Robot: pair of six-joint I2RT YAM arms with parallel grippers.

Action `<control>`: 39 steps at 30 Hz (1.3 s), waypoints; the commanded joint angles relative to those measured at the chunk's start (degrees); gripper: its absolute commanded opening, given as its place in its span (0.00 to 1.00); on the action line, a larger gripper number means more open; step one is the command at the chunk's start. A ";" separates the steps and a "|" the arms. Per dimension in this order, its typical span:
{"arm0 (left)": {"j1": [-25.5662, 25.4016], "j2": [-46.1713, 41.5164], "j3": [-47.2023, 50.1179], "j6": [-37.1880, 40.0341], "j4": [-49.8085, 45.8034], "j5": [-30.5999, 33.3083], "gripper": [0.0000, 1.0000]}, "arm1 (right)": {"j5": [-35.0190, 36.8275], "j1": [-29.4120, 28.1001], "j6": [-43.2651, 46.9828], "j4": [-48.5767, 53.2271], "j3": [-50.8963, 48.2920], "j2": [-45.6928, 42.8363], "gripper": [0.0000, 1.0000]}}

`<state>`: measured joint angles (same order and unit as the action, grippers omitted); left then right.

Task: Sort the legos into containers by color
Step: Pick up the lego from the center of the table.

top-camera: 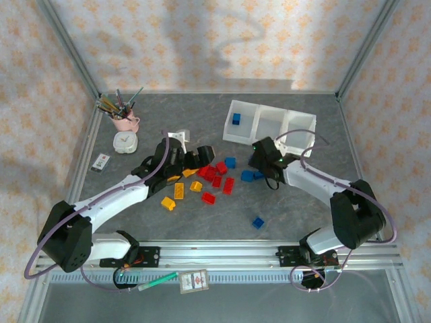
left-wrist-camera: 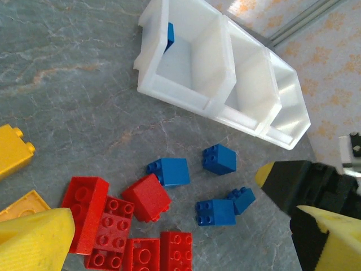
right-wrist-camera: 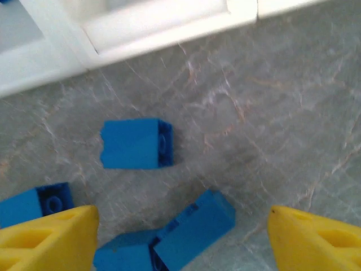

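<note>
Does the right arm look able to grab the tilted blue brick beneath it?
Probably yes. The right end effector hangs open over the tilted blue brick, straddling it, with nothing covering it. A neighbouring blue brick touches it and may get nudged.

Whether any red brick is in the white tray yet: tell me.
No, the tray holds just one blue brick, in its left end compartment.

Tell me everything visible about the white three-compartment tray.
The tray is white, slightly translucent-looking plastic, a long box split by two walls into three open square compartments. It sits flat on the grey table, toward the far right, slightly skewed. Its leftmost compartment holds one blue brick; the other two look empty. Nothing else touches it.
</note>
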<state>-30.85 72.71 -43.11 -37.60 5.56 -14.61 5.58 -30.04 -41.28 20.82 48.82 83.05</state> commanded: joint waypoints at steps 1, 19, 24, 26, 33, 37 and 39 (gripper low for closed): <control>-1.00 0.06 -0.02 -1.68 3.66 -0.07 0.99 | 4.29 -0.45 -6.14 -2.14 -1.18 0.45 0.80; -2.11 3.28 -2.56 -0.81 1.85 0.77 0.99 | 5.56 -1.42 -7.94 -3.45 -2.47 8.32 0.73; -2.15 3.61 -2.78 -0.80 1.64 0.81 0.99 | 6.16 -1.33 -7.64 -2.34 -4.07 6.24 0.62; -2.10 3.72 -2.77 -0.80 1.64 0.90 0.99 | 5.90 -1.33 -7.42 -2.37 -4.55 5.56 0.58; -2.11 3.77 -3.17 -0.80 1.21 0.83 0.99 | 3.50 -1.16 -7.26 -4.90 -4.72 6.25 0.48; -2.11 3.39 -3.22 -0.56 0.62 1.16 0.99 | 2.31 -1.07 -7.41 -5.83 -4.30 7.04 0.41; -2.11 3.15 -3.28 -0.37 0.08 1.39 0.99 | 2.73 -1.08 -6.95 -5.60 -4.06 6.70 0.36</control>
<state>-32.29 76.14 -44.23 -38.09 6.87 -14.52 7.57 -31.14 -48.03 15.35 44.47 89.89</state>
